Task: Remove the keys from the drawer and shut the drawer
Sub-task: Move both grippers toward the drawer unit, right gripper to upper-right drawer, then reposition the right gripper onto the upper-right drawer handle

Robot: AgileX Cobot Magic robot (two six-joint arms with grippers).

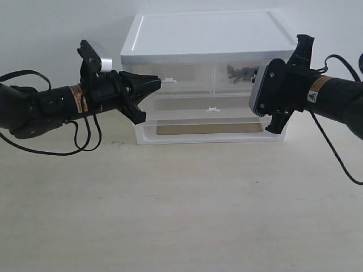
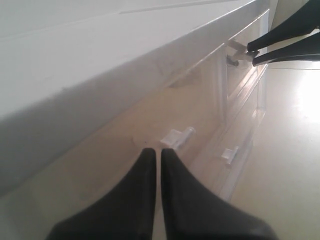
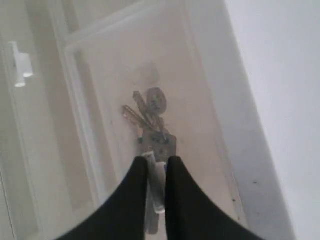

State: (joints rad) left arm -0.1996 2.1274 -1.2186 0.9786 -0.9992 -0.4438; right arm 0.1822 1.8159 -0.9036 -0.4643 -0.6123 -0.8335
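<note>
Two grippers face the white cabinet (image 1: 204, 34) from opposite sides. The right gripper (image 3: 156, 160) has its black tapered fingers pinched on the tab handle (image 3: 157, 186) of the drawer (image 3: 197, 80), with only the thin white tab between them. The keys (image 3: 150, 122) lie inside that drawer, just beyond the fingertips and behind its cloudy front. The bunch's long axis runs roughly in line with the fingers. A flat metal tag (image 3: 164, 145) is nearest the tips, the round fob (image 3: 155, 100) is at the far end, and slim blades (image 3: 132, 114) fan off to one side. Seen through the plastic, most of the bunch looks dull grey. The drawer is smooth, translucent and box-shaped, and in the exterior view its front looks level with its neighbour's. The left gripper (image 2: 154, 150) is pressed fully together and holds nothing. Its points are just short of the neighbouring small drawer's tab (image 2: 177, 137) and not touching it. Under both small drawers is a wider translucent drawer, and its tab (image 2: 230, 155) lies off to the side of the left fingers. The cabinet has a glossy opaque lid with a raised rim and stands on a pale matte table (image 1: 181, 221). Black cables (image 1: 85, 141) loop down from the left arm. In the exterior view the right arm's wrist housing (image 1: 266, 90) hides its fingertips and part of the drawer front.
</note>
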